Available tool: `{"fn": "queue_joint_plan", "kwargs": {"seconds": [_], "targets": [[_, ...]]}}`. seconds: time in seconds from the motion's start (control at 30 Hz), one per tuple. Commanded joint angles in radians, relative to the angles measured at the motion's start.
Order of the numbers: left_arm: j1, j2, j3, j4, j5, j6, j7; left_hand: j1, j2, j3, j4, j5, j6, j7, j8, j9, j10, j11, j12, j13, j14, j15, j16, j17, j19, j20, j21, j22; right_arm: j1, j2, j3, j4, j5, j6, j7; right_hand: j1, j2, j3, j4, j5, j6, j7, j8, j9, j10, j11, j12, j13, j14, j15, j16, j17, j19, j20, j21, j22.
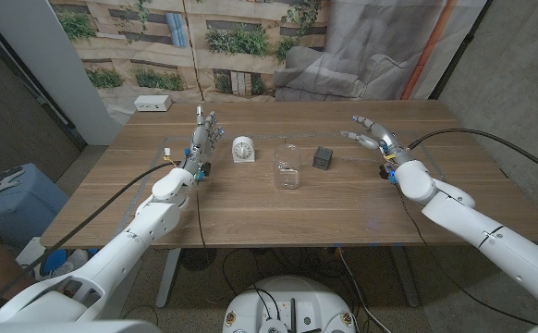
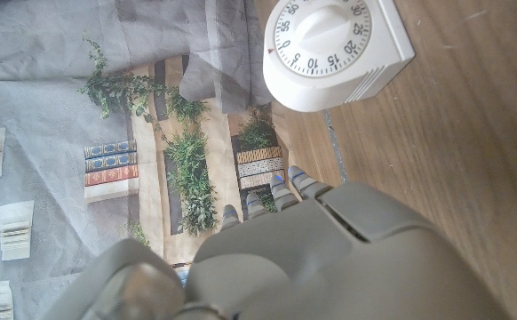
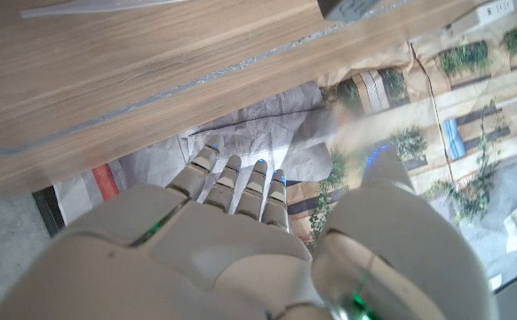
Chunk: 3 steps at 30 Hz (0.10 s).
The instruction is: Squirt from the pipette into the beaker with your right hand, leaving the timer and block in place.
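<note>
While both arms are seen reaching in over the wooden table, three items are found in a row across its middle: a white timer toward the robot's left, a clear beaker in the centre, and a small dark block toward the robot's right. The beaker is stood upright and apart from both neighbours, slightly nearer the robot than they are.

The left hand is observed just beside the timer, on its outer side, with fingers raised and spread and nothing held. In the left wrist view the timer is recorded lying on the wood beyond the fingertips, not touched by them.

The right hand is noted well to the right of the block, raised over the table. A pale slender object, taken to be the pipette, is seen on the table between the hand and the block, pointing toward the block. In the right wrist view a blurred translucent shape is seen on the table, fingers partly curled.

A white power strip is noted at the far left edge.
</note>
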Motion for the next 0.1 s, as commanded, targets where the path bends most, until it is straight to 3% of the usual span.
{"fn": "queue_joint_plan", "kwargs": {"seconds": [0.03,0.1], "targets": [[0.000,0.000,0.000,0.000,0.000,0.000,0.000,-0.001,0.044,-0.006,-0.002,0.006,-0.005,-0.006,0.006,0.002,-0.003,-0.003,0.004,0.005,-0.009,-0.115,0.006,0.003,-0.005,-0.092,0.006,0.002,-0.036,0.090,0.063,0.082,0.210,0.161,-0.011,-0.030,0.011,-0.002,0.016,0.002,-0.033,0.006,-0.005,0.001,-0.020,0.003,0.002,-0.005,-0.010,0.000,-0.005,-0.004,-0.015,-0.003,-0.003,0.002],[0.000,0.000,0.000,0.000,0.000,0.000,0.000,-0.001,0.044,-0.006,-0.003,0.006,-0.005,-0.006,0.006,0.002,-0.003,-0.003,0.005,0.005,-0.009,-0.115,0.006,0.003,-0.004,-0.091,0.006,0.002,-0.049,0.121,0.065,0.093,0.227,0.168,-0.042,-0.040,0.014,-0.004,0.020,0.002,-0.034,0.009,-0.003,0.001,-0.023,0.001,0.003,-0.007,-0.005,0.002,-0.003,-0.006,-0.016,-0.004,-0.002,0.002]]}}
